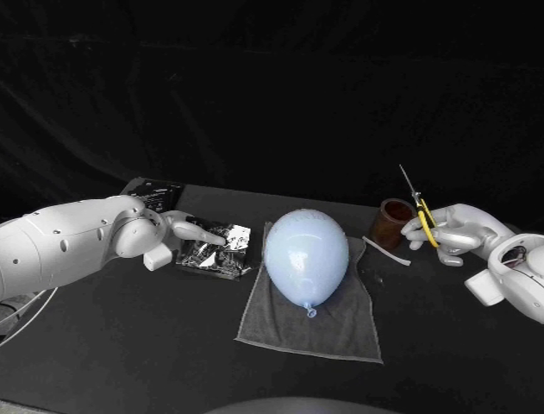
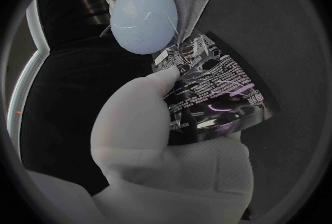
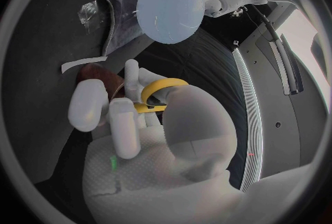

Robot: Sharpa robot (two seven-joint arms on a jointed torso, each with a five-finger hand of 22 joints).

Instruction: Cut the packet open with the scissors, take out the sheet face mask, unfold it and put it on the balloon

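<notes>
**A robot test bench draped in black**

You are looking at a robotics lab set-up, not a home or a shop. A black cloth (image 1: 272, 86) hangs in folds behind the whole scene, and the counter (image 1: 110, 362) is black as well. Two white robot arms reach in from the left and right, ending in the silver left hand (image 1: 178, 231) and right hand (image 1: 456, 235). The props look staged. A pale blue balloon (image 1: 305, 252) lies on a grey towel (image 1: 328, 332) in the middle. A brown cup (image 1: 390, 220) stands to its right, and a black box (image 1: 153, 191) sits far left.
</notes>
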